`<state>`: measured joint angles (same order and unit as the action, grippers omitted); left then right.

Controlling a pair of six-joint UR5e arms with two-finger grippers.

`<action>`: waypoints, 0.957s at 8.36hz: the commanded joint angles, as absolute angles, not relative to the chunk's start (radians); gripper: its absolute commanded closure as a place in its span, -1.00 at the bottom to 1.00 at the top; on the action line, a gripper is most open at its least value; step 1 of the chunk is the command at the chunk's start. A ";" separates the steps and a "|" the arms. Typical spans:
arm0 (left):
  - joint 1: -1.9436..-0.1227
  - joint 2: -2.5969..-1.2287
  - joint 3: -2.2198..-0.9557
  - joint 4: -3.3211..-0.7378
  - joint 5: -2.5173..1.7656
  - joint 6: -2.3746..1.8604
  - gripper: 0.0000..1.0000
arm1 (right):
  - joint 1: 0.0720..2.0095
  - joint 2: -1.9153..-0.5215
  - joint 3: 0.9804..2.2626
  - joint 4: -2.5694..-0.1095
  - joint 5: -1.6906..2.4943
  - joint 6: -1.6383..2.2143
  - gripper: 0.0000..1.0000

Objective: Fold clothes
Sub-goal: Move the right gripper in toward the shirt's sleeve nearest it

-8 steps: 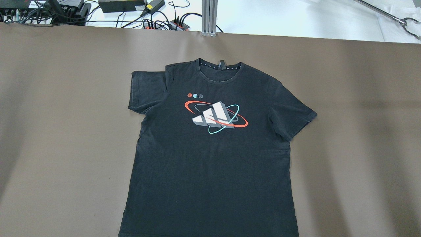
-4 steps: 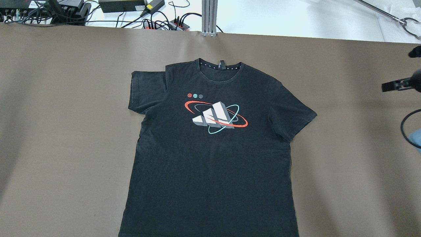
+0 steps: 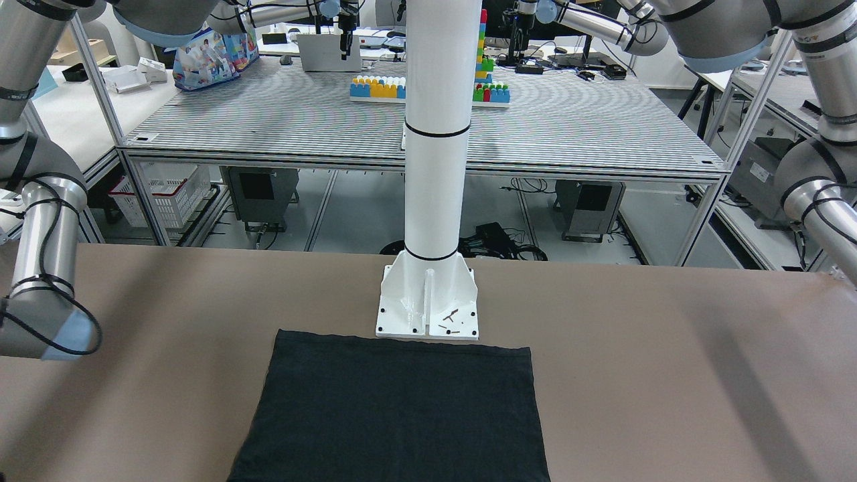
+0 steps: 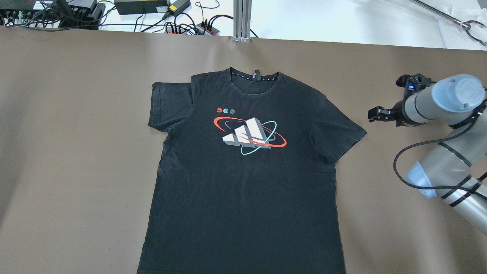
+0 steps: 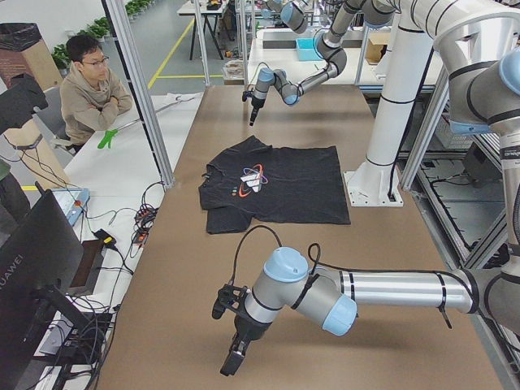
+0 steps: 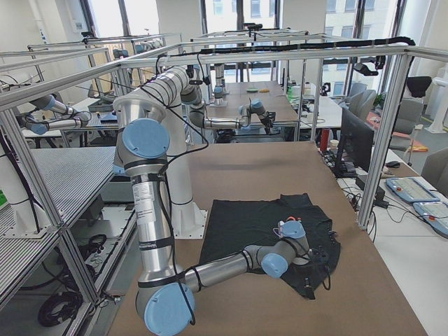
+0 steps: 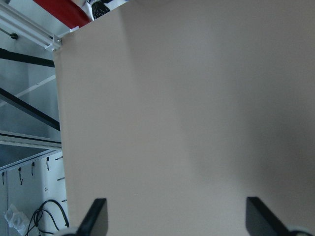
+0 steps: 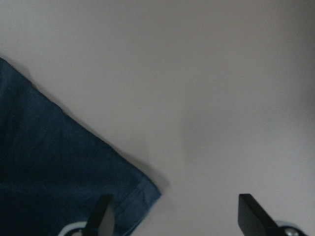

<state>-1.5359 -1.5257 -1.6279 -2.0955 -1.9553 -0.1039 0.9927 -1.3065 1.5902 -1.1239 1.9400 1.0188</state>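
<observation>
The black short-sleeved fabric T-shirt point(image 4: 243, 182) with a red, white and teal chest print lies flat at the middle of the brown bench point(image 4: 76, 133), with its hem toward the robot's edge. The right gripper point(image 4: 373, 114) hangs just beside the sleeve point(image 4: 338, 133) on the robot's right, off the cloth, with its fingers apart. The left gripper point(image 7: 177, 216), also spread, is over bare bench well away from the shirt.

A brown worktop point(image 4: 76, 133) carried a white post point(image 3: 436, 134) on a flat base plate point(image 3: 402, 314), with a few small dark screws point(image 3: 450, 320) loose on the plate. Black cables and power adapters point(image 4: 152, 7) crowded the white surface beyond its far edge. Behind the post, coloured toy bricks point(image 3: 378, 88) sat on a striped table point(image 3: 268, 120). A person point(image 5: 91, 89) sat alongside with folded arms.
</observation>
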 commanded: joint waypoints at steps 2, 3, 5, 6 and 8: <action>-1.536 -1.531 -1.623 -2.097 -1.950 -0.135 -1.00 | 0.933 -1.200 1.374 -0.993 1.936 1.224 -0.38; -1.536 -1.532 -1.624 -2.097 -1.950 -0.138 -1.00 | 0.931 -1.189 1.326 -0.959 1.936 1.229 -0.36; -1.536 -1.532 -1.628 -2.108 -1.951 -0.178 -1.00 | 0.936 -1.190 1.331 -0.956 1.956 1.223 -0.33; -1.536 -1.532 -1.626 -2.111 -1.950 -0.178 -1.00 | 0.937 -1.190 1.335 -0.956 1.977 1.223 -0.33; -1.536 -1.532 -1.626 -2.111 -1.951 -0.195 -1.00 | 0.940 -1.201 1.353 -0.956 2.028 1.224 -0.26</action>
<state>-1.5355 -1.5324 -1.6263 -2.1090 -1.9506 -0.1768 0.9373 -1.1918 1.3368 -0.9571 1.9816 1.2230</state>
